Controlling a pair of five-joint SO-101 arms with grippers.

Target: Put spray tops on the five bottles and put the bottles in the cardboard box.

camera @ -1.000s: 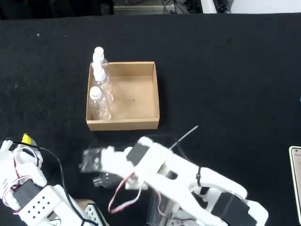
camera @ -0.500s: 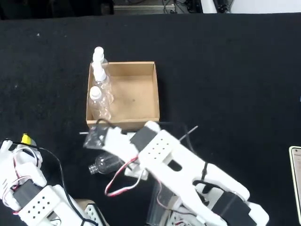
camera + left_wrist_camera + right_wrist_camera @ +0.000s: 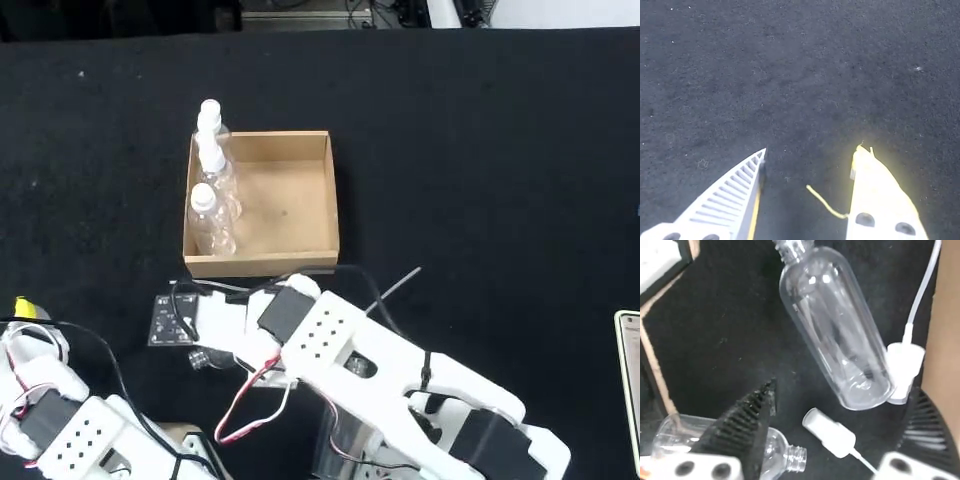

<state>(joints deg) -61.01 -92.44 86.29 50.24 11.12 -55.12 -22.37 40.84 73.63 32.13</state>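
Observation:
Three clear bottles with white spray tops (image 3: pixel 212 190) stand along one side of the cardboard box (image 3: pixel 290 262). My right gripper (image 3: pixel 180 315) (image 3: pixel 842 390) hangs open just in front of the box, over a capless clear bottle (image 3: pixel 835 325) lying on its side. Beside that bottle lie a spray top with a long tube (image 3: pixel 902 370) and a second spray top (image 3: pixel 830 432). Another capless bottle (image 3: pixel 715 445) (image 3: pixel 205 358) lies close by. My left gripper (image 3: pixel 812 152) is open over bare black table at the near left corner (image 3: pixel 25 308).
The box wall (image 3: pixel 945 340) stands right next to the lying bottle. The table is covered in black cloth (image 3: pixel 480 150). A white object (image 3: pixel 630 350) sits at the right edge. Red and black cables (image 3: pixel 250 400) trail from the right arm.
The right arm swung toward the box front, then settled higher and further left over the lying bottle. The left arm shifted slightly down and left.

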